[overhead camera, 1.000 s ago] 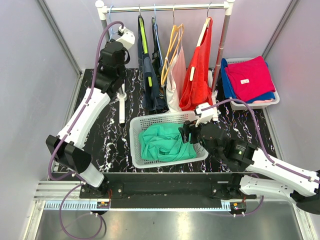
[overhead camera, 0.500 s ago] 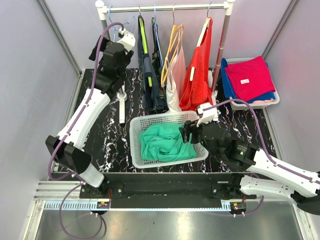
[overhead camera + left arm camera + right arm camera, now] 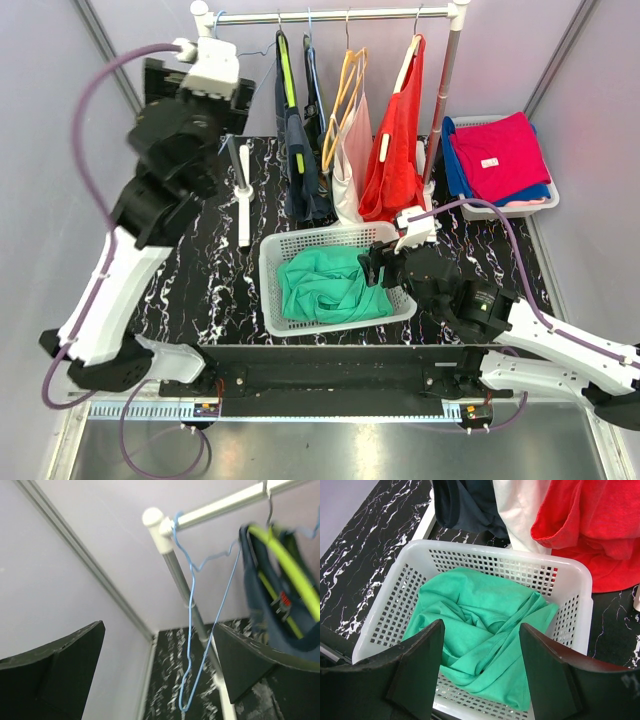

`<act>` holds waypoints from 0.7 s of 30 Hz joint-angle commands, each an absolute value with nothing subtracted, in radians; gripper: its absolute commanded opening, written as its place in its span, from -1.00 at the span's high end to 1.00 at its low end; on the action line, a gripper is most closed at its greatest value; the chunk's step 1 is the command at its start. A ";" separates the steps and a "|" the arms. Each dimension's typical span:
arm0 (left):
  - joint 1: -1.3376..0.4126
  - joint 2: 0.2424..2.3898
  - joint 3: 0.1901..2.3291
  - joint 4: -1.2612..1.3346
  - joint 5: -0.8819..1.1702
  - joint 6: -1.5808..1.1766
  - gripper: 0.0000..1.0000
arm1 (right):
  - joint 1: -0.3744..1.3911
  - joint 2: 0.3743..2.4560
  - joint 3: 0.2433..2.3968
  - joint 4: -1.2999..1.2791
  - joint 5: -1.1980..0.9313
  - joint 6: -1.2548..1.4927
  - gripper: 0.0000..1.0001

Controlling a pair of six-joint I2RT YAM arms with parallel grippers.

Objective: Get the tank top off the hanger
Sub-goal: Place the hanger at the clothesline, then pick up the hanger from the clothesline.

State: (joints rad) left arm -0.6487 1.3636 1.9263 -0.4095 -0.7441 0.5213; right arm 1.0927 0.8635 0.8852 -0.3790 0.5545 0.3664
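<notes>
**Left arm swings up, toward the rail**

Left gripper [image 3: 160, 645] gapes empty near the rail [image 3: 330, 15]. In the white basket [image 3: 268, 290] lies the green tank top [image 3: 330, 285], with the right gripper [image 3: 480, 665] spread open above. The blue hanger [image 3: 190, 610] hangs bare, far left. Removal looks done.

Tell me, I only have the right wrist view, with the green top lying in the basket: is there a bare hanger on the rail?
Observer: Yes, a blue wire hanger hangs bare at the left end of the rail.
Operator: Is the left gripper on it?
Observer: No, the left gripper is open, raised near that hanger without touching it.
Operator: Anything off to my right?
Observer: A second basket holding folded pink and blue clothes.
</notes>
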 commanded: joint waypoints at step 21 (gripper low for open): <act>-0.724 1.614 2.223 -0.560 -0.647 0.057 -0.83 | 1.091 0.810 0.842 -0.336 0.538 0.430 -0.40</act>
